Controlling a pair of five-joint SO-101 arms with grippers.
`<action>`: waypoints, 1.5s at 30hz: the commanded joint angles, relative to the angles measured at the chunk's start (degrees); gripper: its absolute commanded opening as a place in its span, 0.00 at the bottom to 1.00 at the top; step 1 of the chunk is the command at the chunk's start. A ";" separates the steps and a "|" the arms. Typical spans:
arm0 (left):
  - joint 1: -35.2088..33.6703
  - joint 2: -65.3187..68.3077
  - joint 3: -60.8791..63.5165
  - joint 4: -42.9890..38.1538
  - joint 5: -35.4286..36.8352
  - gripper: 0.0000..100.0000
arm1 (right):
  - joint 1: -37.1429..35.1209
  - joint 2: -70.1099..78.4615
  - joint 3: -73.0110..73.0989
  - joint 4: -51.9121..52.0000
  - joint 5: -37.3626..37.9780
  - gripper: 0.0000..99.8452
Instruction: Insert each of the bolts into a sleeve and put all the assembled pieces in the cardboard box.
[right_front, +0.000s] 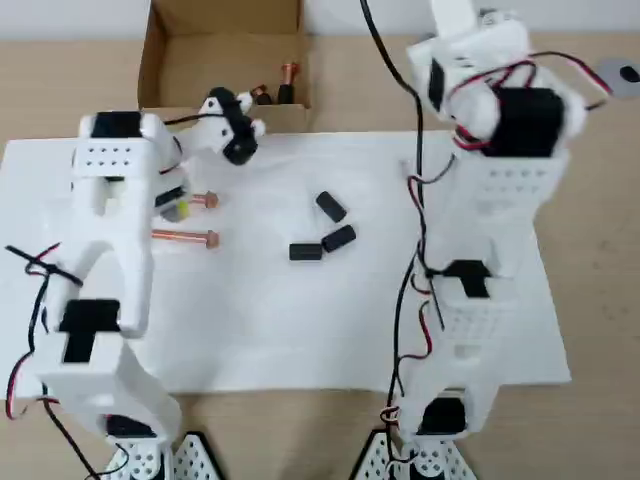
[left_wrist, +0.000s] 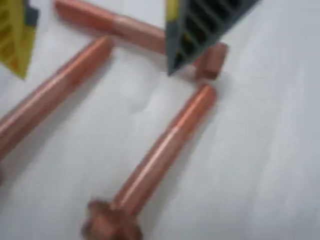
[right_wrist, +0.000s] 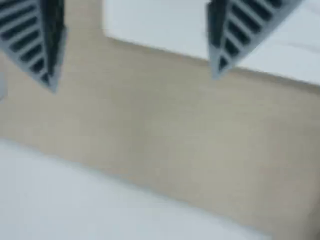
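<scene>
Three copper bolts lie on the white sheet under my left gripper (left_wrist: 96, 72), which is open, its yellow-taped fingertip (left_wrist: 17, 45) and dark fingertip (left_wrist: 195, 35) just above them. One bolt (left_wrist: 155, 155) shows its flanged head nearest, a second bolt (left_wrist: 55, 95) lies beside it, and a third bolt (left_wrist: 115, 27) lies across the far end. From above, two bolts (right_front: 185, 238) (right_front: 205, 200) show beside the left gripper (right_front: 172, 205). Three black sleeves (right_front: 330, 207) (right_front: 338, 238) (right_front: 305, 251) lie mid-sheet. The cardboard box (right_front: 160, 60) holds assembled pieces (right_front: 280, 88). My right gripper (right_wrist: 132, 80) is open over bare table.
The white sheet (right_front: 300, 330) covers most of the wooden table (right_front: 600, 300). The right arm (right_front: 490, 110) stands tall at the right, folded back toward the far edge. Cables hang along both arms. A grey disc (right_front: 620, 75) lies at the far right.
</scene>
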 joint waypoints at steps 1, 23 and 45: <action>-1.32 4.79 -7.12 -2.11 -5.54 0.19 | 0.75 -7.78 7.08 0.88 1.41 0.23; -0.44 31.16 -28.40 -2.29 -5.80 0.19 | -0.84 -18.95 27.56 0.35 1.32 0.23; -0.35 32.92 -51.78 21.01 2.64 0.02 | -2.15 -15.60 27.56 0.62 1.14 0.23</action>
